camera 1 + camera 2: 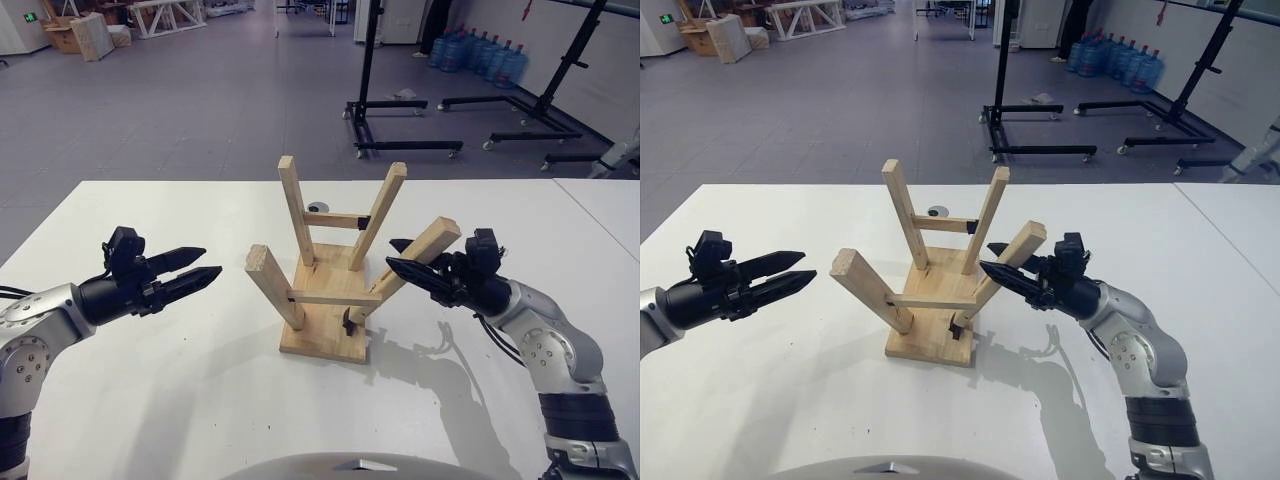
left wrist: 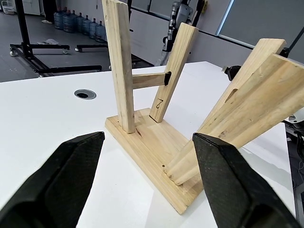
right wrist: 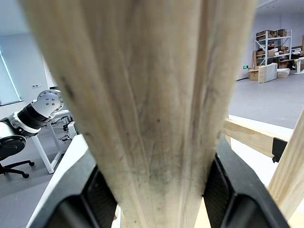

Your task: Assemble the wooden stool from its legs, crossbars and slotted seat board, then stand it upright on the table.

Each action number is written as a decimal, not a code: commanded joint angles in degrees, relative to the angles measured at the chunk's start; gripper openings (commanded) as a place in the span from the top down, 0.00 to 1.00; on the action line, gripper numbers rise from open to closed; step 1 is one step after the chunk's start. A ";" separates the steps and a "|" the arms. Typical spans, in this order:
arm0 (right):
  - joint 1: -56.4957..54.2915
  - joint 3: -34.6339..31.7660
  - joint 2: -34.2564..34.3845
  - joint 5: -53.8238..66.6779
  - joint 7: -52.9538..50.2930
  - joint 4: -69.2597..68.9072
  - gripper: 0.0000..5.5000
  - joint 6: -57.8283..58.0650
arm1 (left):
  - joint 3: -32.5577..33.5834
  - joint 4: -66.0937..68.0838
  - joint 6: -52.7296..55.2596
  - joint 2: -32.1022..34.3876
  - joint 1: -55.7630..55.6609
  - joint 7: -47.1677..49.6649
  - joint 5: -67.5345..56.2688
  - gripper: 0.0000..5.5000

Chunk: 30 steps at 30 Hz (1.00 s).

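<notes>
Left eye view, centre frame: I see the stool [image 1: 335, 297] upside down on its seat board [image 1: 320, 340], legs [image 1: 296, 205] pointing up; my right gripper [image 1: 391, 254] clamps the leg [image 1: 432, 243] leaning upper right, left gripper [image 1: 210, 260] spread wide, well apart

Handwritten numeral 2 [image 2: 160, 102] low on one upturned stool leg [image 2: 175, 66], near the seat board [image 2: 156, 142].

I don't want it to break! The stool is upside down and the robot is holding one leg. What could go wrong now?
The right hand is clamped on one tilted leg. A hard pull might wrench it out of the seat board. The left hand is open and away from it, so nothing steadies the board. Turned over one-handed, it may slide on the table or topple.
</notes>
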 commanded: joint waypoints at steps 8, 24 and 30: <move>0.13 -2.40 -0.49 2.85 -1.47 -2.89 0.62 2.07 | -0.45 0.41 0.65 -0.67 -1.83 1.37 -0.27 0.38; 4.80 1.07 -0.12 -4.91 2.20 -3.42 0.62 -6.90 | -2.39 2.41 -0.58 -0.59 -2.34 -0.51 2.16 0.38; 6.04 1.57 -0.77 -4.97 3.32 -2.98 0.62 -8.12 | -3.03 2.31 -0.98 -0.77 -2.04 -0.76 2.98 0.38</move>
